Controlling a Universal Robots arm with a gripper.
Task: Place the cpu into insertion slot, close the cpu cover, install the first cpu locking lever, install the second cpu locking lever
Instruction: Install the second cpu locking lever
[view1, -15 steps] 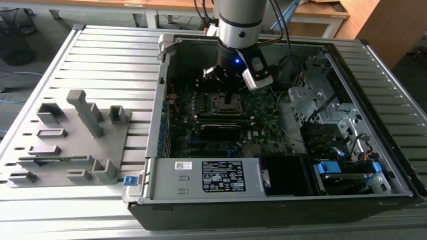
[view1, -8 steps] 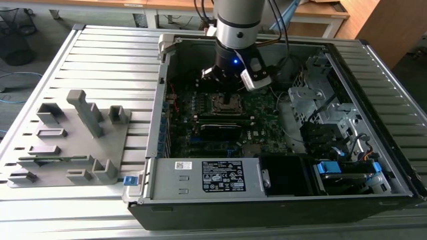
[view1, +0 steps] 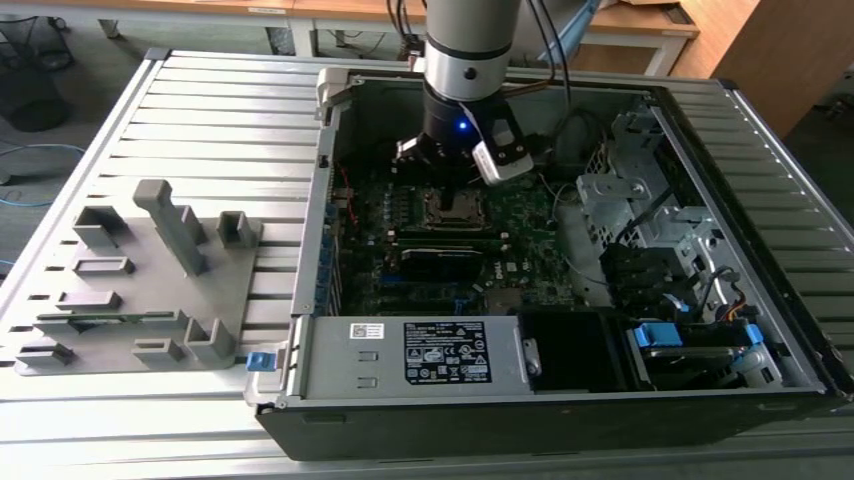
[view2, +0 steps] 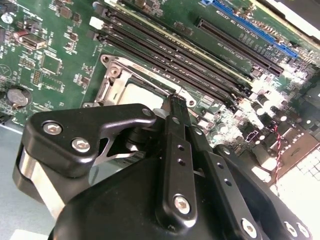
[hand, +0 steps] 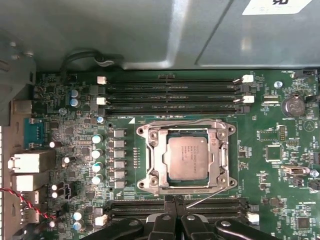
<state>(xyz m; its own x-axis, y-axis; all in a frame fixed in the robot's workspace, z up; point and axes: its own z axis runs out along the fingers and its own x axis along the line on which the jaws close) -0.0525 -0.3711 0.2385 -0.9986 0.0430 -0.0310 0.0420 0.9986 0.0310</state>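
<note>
Cpu (hand: 187, 158): seated in insertion slot (hand: 150, 159), frame centre, cpu cover (hand: 187, 126) down. Fingers (hand: 173, 206): pressed together, empty, just below the slot's lower edge.

cpu (hand: 187, 158): matt grey metal | cpu cover (hand: 187, 128): shiny metal

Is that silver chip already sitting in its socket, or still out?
In. In the first wrist view the cpu lies flat inside the insertion slot, with the cpu cover framing it.
</note>
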